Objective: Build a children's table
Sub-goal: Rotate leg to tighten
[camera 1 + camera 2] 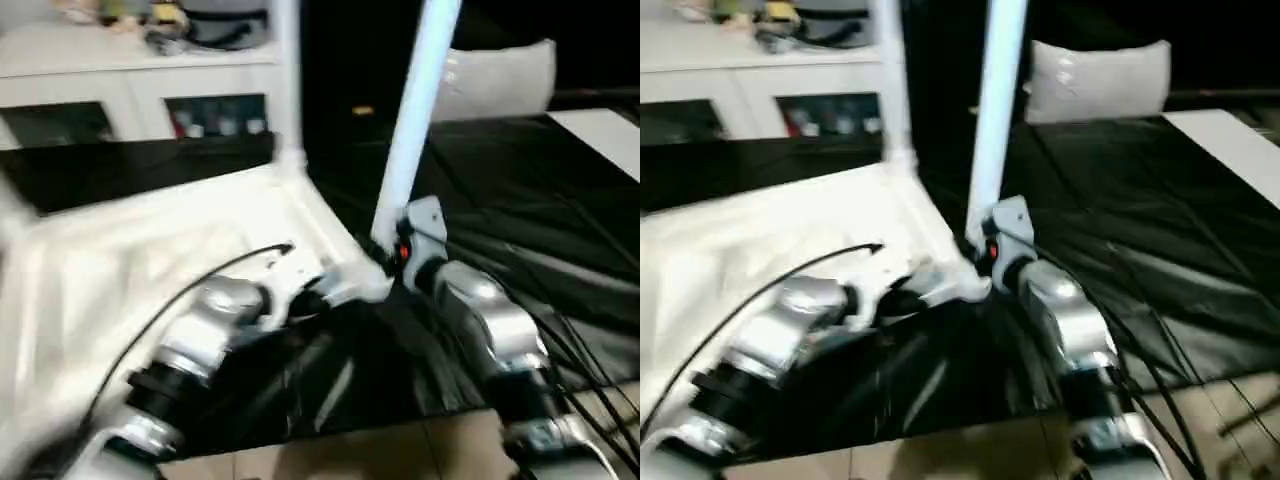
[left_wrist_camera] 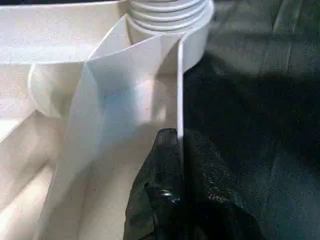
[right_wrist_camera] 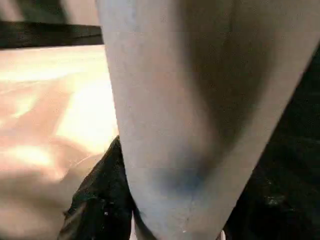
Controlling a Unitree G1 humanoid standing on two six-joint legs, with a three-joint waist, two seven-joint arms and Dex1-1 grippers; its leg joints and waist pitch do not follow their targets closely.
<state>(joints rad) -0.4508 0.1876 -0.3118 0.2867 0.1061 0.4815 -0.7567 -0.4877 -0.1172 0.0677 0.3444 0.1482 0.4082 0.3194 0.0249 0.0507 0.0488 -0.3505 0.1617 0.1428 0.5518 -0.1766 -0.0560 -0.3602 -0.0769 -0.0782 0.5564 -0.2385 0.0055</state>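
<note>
The upturned children's table top (image 1: 150, 260) lies on the black sheet (image 1: 520, 200) near its left edge — the left gripper (image 2: 179, 145) pinches the rim wall by the near corner socket (image 2: 167, 20), while the right gripper (image 1: 385, 255) clasps a white leg (image 1: 415, 110) standing at that corner.
</note>
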